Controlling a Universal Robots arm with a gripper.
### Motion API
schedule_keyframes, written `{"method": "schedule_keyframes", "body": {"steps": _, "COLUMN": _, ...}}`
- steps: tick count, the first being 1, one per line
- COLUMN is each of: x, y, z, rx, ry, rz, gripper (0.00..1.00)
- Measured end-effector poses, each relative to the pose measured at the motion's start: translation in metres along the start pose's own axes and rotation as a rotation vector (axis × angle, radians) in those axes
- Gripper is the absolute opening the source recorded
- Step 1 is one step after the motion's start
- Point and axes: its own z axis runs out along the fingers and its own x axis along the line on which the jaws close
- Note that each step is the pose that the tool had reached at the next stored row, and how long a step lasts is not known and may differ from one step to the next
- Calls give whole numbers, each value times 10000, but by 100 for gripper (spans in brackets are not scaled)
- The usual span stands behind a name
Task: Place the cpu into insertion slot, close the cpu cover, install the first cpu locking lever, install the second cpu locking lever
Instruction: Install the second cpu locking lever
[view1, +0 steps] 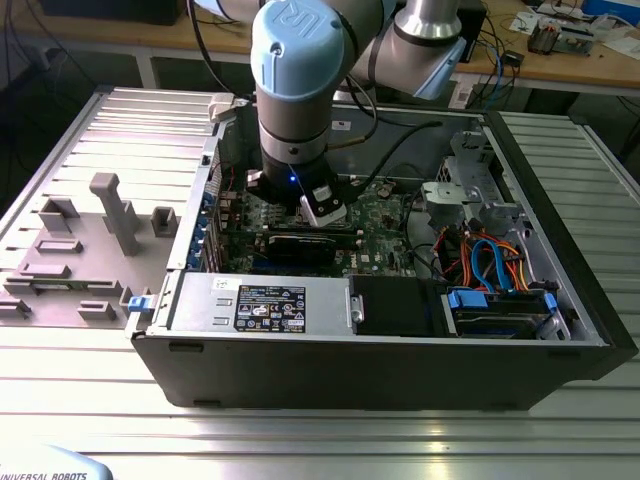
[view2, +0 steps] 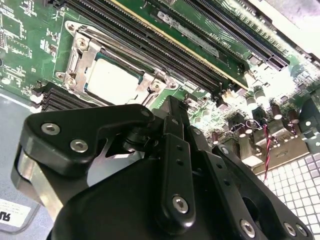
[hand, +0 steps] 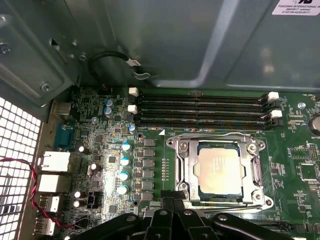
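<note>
One cpu (hand: 220, 169) lies flat in the insertion slot (hand: 182, 165), framed by one lowered cpu cover (hand: 256, 167), beside four parallel memory slots (hand: 200, 107). The gripper (hand: 172, 202) hovers near the slot's edge, its fingers closed together, holding nothing.

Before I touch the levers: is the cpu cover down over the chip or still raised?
Down. In both wrist views the cpu cover lies flat around the cpu, its metal top showing through the central opening.

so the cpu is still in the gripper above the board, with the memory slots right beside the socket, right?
Not quite: the cpu already sits in the insertion slot, with the cpu cover framing it, as the first wrist view shows. The memory slots do run beside it.
</note>
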Motion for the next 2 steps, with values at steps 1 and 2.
{"method": "schedule_keyframes", "body": {"steps": 1, "x": 0, "y": 0, "z": 0, "rx": 0, "ry": 0, "rz": 0, "gripper": 11}}
{"method": "schedule_keyframes", "body": {"steps": 2, "x": 0, "y": 0, "z": -1, "rx": 0, "ry": 0, "rz": 0, "gripper": 11}}
